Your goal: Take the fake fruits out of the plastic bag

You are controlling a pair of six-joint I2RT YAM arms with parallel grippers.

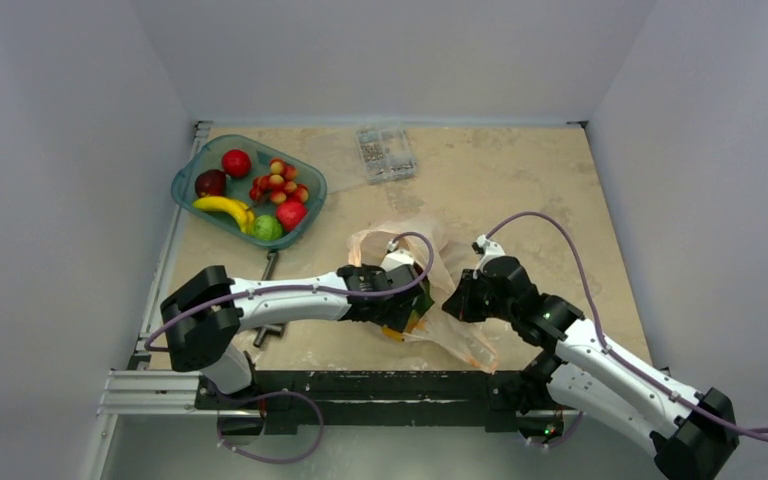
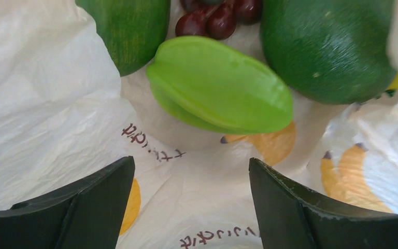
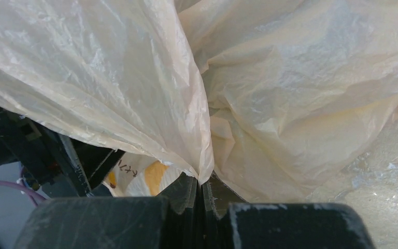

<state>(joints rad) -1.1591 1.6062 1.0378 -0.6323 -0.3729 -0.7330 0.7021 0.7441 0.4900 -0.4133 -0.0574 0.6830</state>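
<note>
Plastic bag [image 1: 457, 330] lay crumpled near the table's front edge, between both arms. The right gripper [image 3: 203, 181] was pinched together on a fold of its film. The left gripper [image 2: 189, 165] sat inside the bag, jaws apart, holding nothing. Just beyond lay a light-green piece [image 2: 223, 88], possibly a star fruit, two green limes [image 2: 331, 46] and dark red grapes [image 2: 220, 18]. Far back-left, a teal tray [image 1: 182, 183] held more fake fruits [image 1: 278, 185].

The bag [image 3: 290, 78] is pale orange, with orange-yellow blobs and small brown letters. The star fruit [image 2: 223, 85] is light green, the two limes [image 2: 331, 46] dark green, the grapes [image 2: 220, 18] dark red. The tray [image 1: 178, 183] is blue-green, its banana [image 1: 222, 206] yellow, its apples [image 1: 236, 162] red. The table [image 1: 520, 200] is sandy brown with pale patches.
</note>
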